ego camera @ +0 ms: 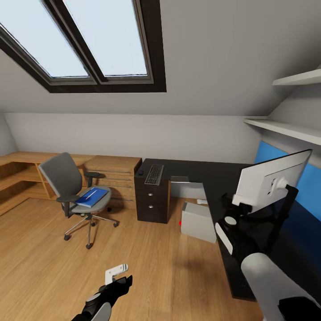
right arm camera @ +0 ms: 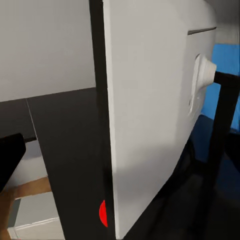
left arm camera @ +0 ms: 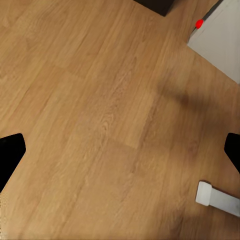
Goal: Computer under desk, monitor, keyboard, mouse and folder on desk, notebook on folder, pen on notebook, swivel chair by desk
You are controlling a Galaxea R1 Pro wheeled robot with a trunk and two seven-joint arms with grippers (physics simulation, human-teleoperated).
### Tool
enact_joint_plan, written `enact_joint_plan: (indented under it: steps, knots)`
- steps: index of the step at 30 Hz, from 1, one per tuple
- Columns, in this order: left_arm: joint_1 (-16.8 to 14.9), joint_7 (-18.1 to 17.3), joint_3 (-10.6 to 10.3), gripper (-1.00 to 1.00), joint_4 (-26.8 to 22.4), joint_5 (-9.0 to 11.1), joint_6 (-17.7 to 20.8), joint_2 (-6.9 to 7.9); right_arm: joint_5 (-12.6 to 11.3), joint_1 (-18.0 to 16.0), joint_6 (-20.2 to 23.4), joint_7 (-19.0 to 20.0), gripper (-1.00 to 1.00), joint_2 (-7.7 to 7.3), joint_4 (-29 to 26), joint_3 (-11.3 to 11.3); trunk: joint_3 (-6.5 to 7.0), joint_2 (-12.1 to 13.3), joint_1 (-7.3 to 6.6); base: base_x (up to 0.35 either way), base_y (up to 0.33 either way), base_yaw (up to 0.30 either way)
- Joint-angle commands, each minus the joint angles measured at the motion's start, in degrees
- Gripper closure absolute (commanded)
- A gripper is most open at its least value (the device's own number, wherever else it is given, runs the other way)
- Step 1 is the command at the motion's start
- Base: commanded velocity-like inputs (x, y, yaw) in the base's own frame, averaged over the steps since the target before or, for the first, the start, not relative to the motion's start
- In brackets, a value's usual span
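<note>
Monitor (ego camera: 267, 180) at desk (ego camera: 209, 178) front edge: top-heavy, fragile; grip frame edges. Right gripper's state unclear; left gripper (ego camera: 117, 277) open, empty.

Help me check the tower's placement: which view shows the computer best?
The head view: the computer stands mostly in view on the floor under the desk, red light facing out. The left wrist view catches one corner with the light.
</note>
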Motion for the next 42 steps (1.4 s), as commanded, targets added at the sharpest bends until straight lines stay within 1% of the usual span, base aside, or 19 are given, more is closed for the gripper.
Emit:
enact_joint_plan:
  steps: [1,2,4,5,8,9,17,24,35,42]
  knots:
    - [-0.1,0.5,-0.2,-1.00,0.0,0.3,0.1,0.06,-0.6,-0.8,-1.9,-0.4,-1.00,-0.12,1.9,0.5,-0.10,-0.1,0.02,0.000,0.000,0.000]
    - [-0.1,0.5,-0.2,-1.00,0.7,0.3,0.1,-0.13,-0.7,-3.9,-6.4,-0.4,-1.00,-0.26,9.2,0.4,-0.10,-0.1,0.02,0.000,0.000,0.000]
    - [-0.1,0.5,-0.3,-1.00,0.9,0.2,0.1,-0.33,-0.8,-5.7,-7.8,-0.3,-1.00,-0.36,12.5,0.4,-0.10,-0.1,0.02,0.000,0.000,0.000]
    - [0.0,0.5,-0.3,-1.00,1.1,0.2,0.1,-0.53,-0.9,-7.1,-8.9,-0.3,-1.00,-0.42,15.2,0.4,-0.10,-0.1,0.02,0.000,0.000,0.000]
    - [-0.1,0.5,-0.2,-1.00,1.2,0.2,0.1,-0.73,-1.0,-8.7,-9.9,-0.1,-1.00,-0.47,17.8,0.4,-0.10,-0.1,0.02,0.000,0.000,0.000]
    - [0.0,0.5,-0.2,-1.00,1.3,-0.1,0.1,-0.85,-1.0,-9.7,-10.5,0.0,-1.00,-0.48,19.5,0.5,-0.10,-0.1,0.02,0.000,0.000,0.000]
    - [-0.1,0.5,-0.2,-1.00,1.4,-1.0,0.1,-1.04,-1.3,-10.4,-10.7,0.4,-1.00,-0.20,20.8,0.6,-0.10,-0.1,0.02,0.000,0.000,0.000]
    - [0.0,0.5,-0.2,-1.00,1.4,-1.1,0.1,-1.10,-1.4,-10.5,-10.7,0.5,-1.00,-0.01,20.9,0.6,-0.10,-0.1,0.02,0.000,0.000,0.000]
    - [-0.1,0.5,-0.3,-1.00,1.4,-1.3,0.1,-1.11,-0.5,-10.2,-10.9,0.6,-1.00,0.11,20.8,0.9,-0.10,-0.1,0.02,0.000,0.000,0.000]
    - [-0.1,0.5,-0.3,-1.00,1.4,-1.3,0.1,-1.11,-0.7,-10.2,-10.9,0.6,-1.00,0.24,20.8,1.0,-0.10,-0.1,0.02,0.000,0.000,0.000]
